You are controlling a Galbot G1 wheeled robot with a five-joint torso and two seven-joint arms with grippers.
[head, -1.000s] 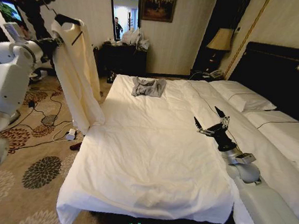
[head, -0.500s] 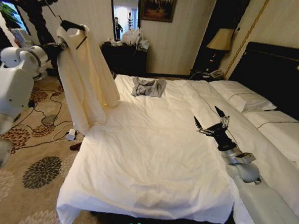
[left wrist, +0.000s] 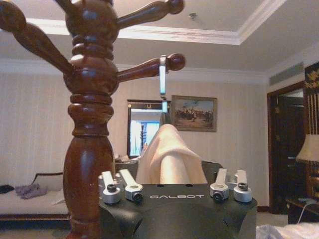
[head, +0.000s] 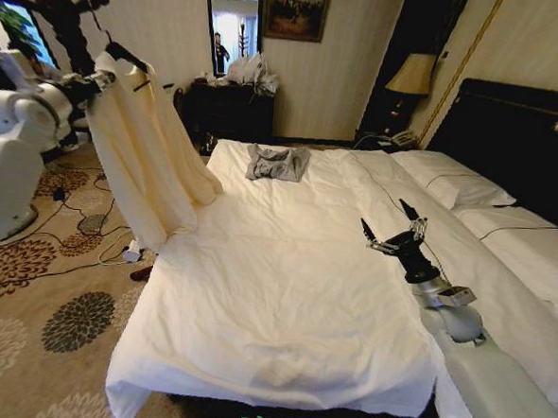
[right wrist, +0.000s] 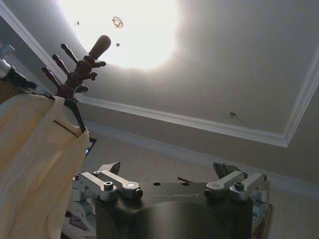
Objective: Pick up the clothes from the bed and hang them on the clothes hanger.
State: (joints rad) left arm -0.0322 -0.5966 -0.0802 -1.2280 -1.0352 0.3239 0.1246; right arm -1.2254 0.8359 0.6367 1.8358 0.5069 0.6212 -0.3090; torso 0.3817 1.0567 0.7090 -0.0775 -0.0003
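The clothes [head: 141,144] hung on the clothes hanger [head: 127,58] at 10 o'clock off the bed [head: 283,295], beside the coat stand [head: 59,6]. The left gripper [head: 97,79] was opening at the clothes hanger. The right gripper [head: 391,233] hovered wide open over the sheets. A grey garment [head: 277,162] lay at 12 o'clock.

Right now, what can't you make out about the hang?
- Hanger hook on the coat stand peg or just before it: left wrist view, depth unclear.
- Left gripper at the hanger: head view, too small.
- Hanger shoulders: covered by the shirt.
- Right gripper hovers open over the bed.
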